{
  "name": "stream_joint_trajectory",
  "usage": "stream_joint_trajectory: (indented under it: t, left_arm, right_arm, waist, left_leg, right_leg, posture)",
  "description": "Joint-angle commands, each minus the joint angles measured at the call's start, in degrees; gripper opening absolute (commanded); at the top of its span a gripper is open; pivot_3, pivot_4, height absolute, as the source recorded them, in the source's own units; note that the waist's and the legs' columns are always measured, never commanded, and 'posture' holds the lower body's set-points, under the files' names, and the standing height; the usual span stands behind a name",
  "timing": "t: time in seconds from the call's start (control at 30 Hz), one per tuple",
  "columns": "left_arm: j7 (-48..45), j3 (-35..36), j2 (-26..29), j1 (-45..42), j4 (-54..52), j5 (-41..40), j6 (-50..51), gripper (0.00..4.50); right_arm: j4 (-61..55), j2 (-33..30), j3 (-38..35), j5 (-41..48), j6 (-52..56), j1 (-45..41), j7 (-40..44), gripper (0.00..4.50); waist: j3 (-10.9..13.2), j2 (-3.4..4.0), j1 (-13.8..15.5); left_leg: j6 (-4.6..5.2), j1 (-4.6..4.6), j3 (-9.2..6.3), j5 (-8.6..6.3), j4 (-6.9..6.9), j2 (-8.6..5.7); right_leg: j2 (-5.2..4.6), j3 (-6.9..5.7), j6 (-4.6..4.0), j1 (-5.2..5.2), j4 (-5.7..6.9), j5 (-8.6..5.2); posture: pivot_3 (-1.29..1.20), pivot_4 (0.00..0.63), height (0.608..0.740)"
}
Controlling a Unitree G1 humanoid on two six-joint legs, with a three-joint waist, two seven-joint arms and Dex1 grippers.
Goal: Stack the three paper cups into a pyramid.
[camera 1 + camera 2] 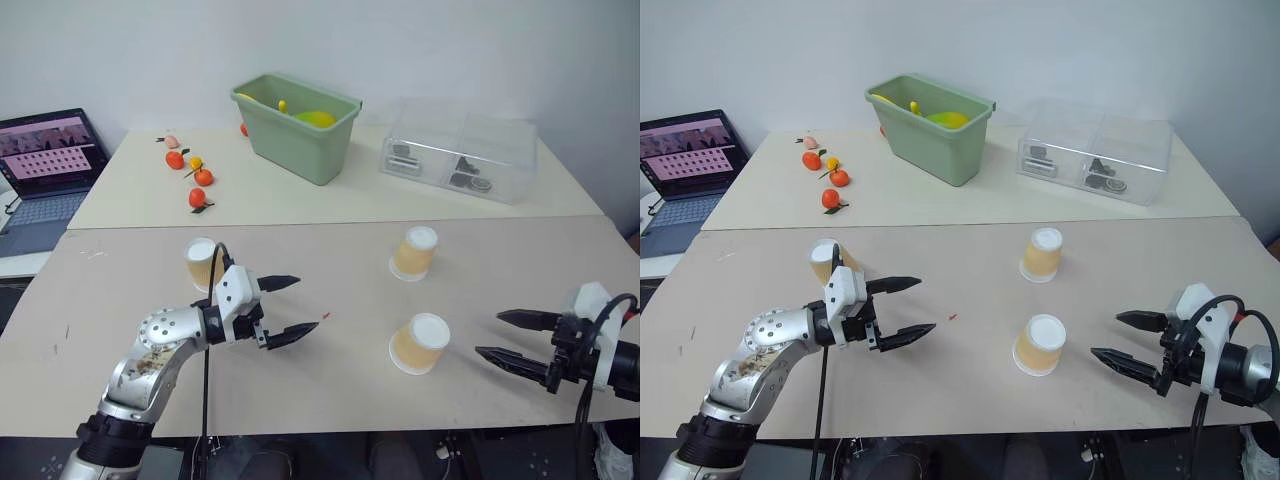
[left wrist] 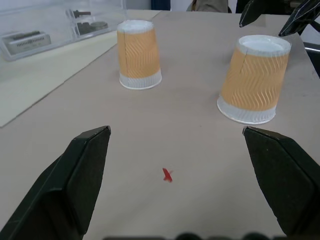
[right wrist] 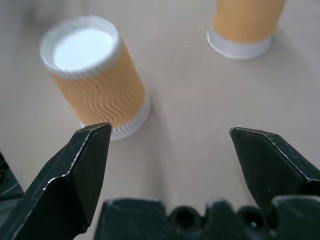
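We judge the nearest cup, upside down near the counter's front edge, lies just ahead of our released right gripper, nearer than our released left gripper.

L arm is bent in from the lower left, forearm angled up and inward; L gripper is held about level, pointed to the right, jaws spread wide, nothing gripped. R gripper is pointed left, tilted slightly down, jaws likewise spread wide, empty.
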Motion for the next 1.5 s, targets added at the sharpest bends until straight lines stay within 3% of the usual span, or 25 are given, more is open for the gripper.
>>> stream_joint_trajectory:
  t: [0.03, 0.17, 0.47, 0.8, 1.17, 1.3, 1.5]
  left_arm:
    - [-1.00, 0.19, 0.53, -2.00, -0.47, -1.64, 1.28, 4.50]
    - [-1.05, 0.84, 0.56, -3.35, -0.03, -1.49, 1.69, 4.50]
    - [-0.11, 2.39, 0.98, -1.27, -1.07, -1.75, 2.29, 4.50]
    - [0.58, 3.83, 0.70, -0.46, -3.13, -3.78, 1.38, 4.50]
    - [-1.12, 4.91, 6.34, 7.33, -8.44, -1.95, -0.17, 4.50]
    - [0.65, 5.72, 6.11, 8.61, -9.38, -1.79, -0.25, 4.50]
    - [4.30, 6.85, 5.56, 11.32, -11.39, -1.12, 0.12, 4.50]
  right_arm:
    - [-2.29, 0.89, -1.28, 1.90, 1.53, -1.23, -2.31, 4.46]
    - [-2.81, 1.35, 0.80, 1.99, 2.45, -0.45, -2.46, 4.46]
    - [-5.37, 1.80, 5.74, 3.14, 3.64, 0.90, -1.83, 4.46]
    - [-3.17, 3.71, 13.41, 2.09, 3.31, -8.20, -3.25, 4.46]
    - [1.33, 5.14, 20.49, -0.53, 1.05, -14.61, -1.31, 4.46]
    - [3.06, 4.88, 20.46, -0.67, 0.75, -16.03, -0.47, 3.33]
    - [7.12, 5.88, 23.78, -1.88, -0.24, -24.02, 1.22, 3.33]
  waist:
    - [0.00, -0.01, 0.07]
    - [0.01, -0.01, 0.46]
    - [0.01, -0.02, 0.64]
    - [0.05, -0.08, 0.71]
    - [0.06, -0.10, 0.84]
    - [0.06, -0.10, 0.96]
    - [0.06, -0.10, 0.41]
  left_leg:
    - [0.00, -0.01, 0.00, 0.00, 0.00, 0.00]
    - [0.01, 0.03, 0.00, -0.01, 0.04, -0.02]
    - [0.02, 0.02, 0.00, -0.01, 0.05, 0.00]
    - [0.01, 0.12, 0.00, -0.01, 0.10, 0.00]
    - [0.03, 0.11, 0.00, -0.03, 0.11, 0.00]
    - [0.04, 0.12, -0.01, -0.04, 0.11, 0.00]
    - [0.03, 0.14, 0.00, -0.04, 0.11, 0.03]
  right_leg:
    - [0.00, 0.00, 0.00, -0.01, 0.00, 0.00]
    - [-0.01, 0.00, -0.43, -0.09, -0.02, 0.27]
    - [0.00, 0.00, -0.32, -0.08, -0.01, 0.20]
    - [0.00, -0.01, -0.38, -0.12, -0.02, 0.24]
    - [0.00, -0.01, -0.44, -0.19, -0.02, 0.29]
    - [0.00, -0.02, -0.44, -0.18, -0.02, 0.28]
    - [0.04, -0.02, -0.46, -0.19, -0.01, 0.29]
  posture:
    - [0.00, 0.150, 0.740]
    - [0.00, 0.150, 0.740]
    - [0.00, 0.150, 0.740]
    - [0.00, 0.150, 0.740]
    - [0.00, 0.150, 0.740]
    - [0.00, 0.150, 0.740]
    - [0.00, 0.150, 0.740]
